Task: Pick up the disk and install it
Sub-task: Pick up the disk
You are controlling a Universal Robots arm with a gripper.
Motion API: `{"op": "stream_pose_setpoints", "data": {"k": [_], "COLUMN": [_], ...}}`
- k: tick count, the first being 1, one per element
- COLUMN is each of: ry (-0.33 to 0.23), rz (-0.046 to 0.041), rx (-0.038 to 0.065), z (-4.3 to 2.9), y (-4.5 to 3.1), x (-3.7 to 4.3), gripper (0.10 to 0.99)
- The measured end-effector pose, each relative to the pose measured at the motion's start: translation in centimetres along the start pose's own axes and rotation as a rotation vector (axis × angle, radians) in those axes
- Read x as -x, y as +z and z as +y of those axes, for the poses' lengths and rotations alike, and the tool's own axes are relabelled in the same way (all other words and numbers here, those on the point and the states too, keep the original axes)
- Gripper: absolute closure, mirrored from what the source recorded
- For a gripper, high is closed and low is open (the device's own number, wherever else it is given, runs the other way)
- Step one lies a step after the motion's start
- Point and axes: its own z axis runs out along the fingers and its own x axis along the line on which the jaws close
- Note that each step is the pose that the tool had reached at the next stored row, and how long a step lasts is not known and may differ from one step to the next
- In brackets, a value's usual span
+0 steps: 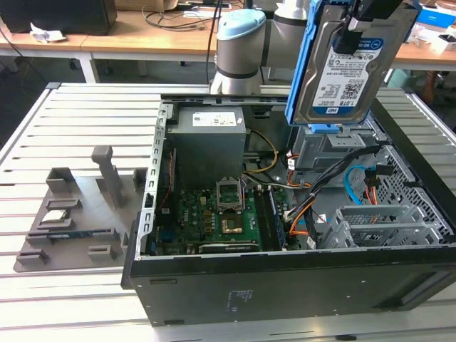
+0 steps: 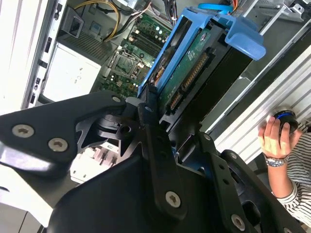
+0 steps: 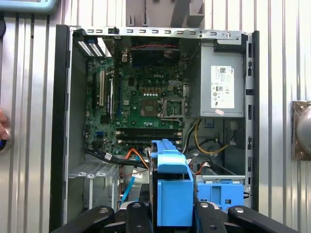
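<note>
The disk hangs in the upper right of the exterior view, stood on edge and slightly tilted, its white-and-blue label facing the camera. The gripper comes down onto it from the top edge of the frame. It is clear of the open computer case and sits above the grey drive bay in the case's far right corner.

In the first wrist view the disk's blue bracket stands edge-on between the black fingers, with the motherboard and power supply below it.

The case lies on its side with its panel off, on a slatted aluminium bench. At the exterior view's left a grey fixture plate carries several grey blocks and a small square chip. The arm's pale blue and silver base rises behind the case. Beyond it are wooden desks with loose cables.

In the second wrist view a person's hand rests on a round dark object at the bench edge, with a watch at the wrist and a striped sleeve.

The gripper is clamped on the disk. Its fingers press against the two flat sides inside the bracket, and one dark finger crosses the top of the label in the exterior view. The second wrist view shows the disk's green circuit-board underside just past the gripper's black linkage.
</note>
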Motion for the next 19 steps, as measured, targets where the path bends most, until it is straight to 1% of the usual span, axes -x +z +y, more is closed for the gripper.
{"op": "stream_pose_setpoints", "data": {"k": [4, 11, 13, 17, 19], "ry": [0.0, 0.0, 0.0, 0.0, 0.0], "rz": [0.0, 0.0002, 0.0002, 0.0003, 0.0004], "rx": [0.0, 0.0, 0.0, 0.0, 0.0], "z": [0.01, 0.02, 0.03, 0.04, 0.04], "y": [0.02, 0.06, 0.06, 0.09, 0.1], "x": [-0.41, -1.47, -1.65, -2.45, -2.7], "gripper": [0.722, 0.722, 0.722, 0.722, 0.722]}}
